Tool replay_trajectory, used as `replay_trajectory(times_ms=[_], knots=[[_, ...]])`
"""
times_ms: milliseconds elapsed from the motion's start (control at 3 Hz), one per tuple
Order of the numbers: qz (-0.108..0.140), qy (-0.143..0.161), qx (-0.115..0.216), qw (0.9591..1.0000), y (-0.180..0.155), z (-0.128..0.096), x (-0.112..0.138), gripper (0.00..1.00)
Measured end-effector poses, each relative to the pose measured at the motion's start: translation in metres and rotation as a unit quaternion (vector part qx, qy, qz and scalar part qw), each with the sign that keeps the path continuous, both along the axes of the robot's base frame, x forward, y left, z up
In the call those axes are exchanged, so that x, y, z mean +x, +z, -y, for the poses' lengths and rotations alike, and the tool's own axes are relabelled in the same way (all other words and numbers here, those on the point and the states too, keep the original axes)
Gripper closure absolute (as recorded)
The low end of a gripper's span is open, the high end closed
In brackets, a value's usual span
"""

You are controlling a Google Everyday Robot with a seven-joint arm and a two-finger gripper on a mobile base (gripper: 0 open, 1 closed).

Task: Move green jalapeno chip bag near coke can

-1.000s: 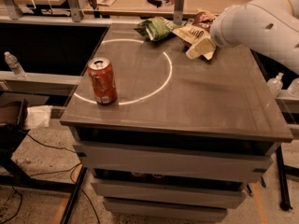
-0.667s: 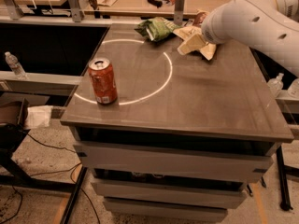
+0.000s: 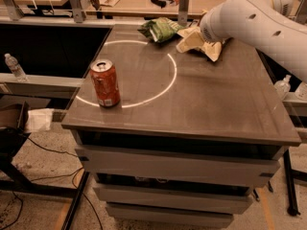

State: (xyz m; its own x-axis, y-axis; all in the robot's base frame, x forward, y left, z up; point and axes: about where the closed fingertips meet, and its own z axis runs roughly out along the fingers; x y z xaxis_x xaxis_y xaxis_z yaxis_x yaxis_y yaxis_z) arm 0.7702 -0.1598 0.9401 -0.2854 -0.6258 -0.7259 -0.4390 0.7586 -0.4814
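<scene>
The green jalapeno chip bag (image 3: 160, 28) lies crumpled at the far edge of the table, left of centre. The coke can (image 3: 105, 83) stands upright near the front left corner, on the white circle line. My white arm (image 3: 249, 18) reaches in from the upper right. My gripper (image 3: 204, 32) is at the arm's end, low over the brown and tan chip bag (image 3: 200, 44), just right of the green bag. The arm's bulk hides most of the gripper.
A white circle (image 3: 165, 83) is marked on the dark table top (image 3: 206, 104). A water bottle (image 3: 14, 67) stands on a shelf at the left. Another table with clutter stands behind. Drawers are below the table's front edge.
My arm has moved left across the back of the table, toward the green bag. The can and both bags have stayed where they were.
</scene>
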Motion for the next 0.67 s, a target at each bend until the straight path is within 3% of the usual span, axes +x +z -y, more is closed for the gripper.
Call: replay_trajectory(times_ms=[667], knots=[[-0.027, 0.017, 0.005, 0.9995, -0.019, -0.028, 0.025, 0.00]])
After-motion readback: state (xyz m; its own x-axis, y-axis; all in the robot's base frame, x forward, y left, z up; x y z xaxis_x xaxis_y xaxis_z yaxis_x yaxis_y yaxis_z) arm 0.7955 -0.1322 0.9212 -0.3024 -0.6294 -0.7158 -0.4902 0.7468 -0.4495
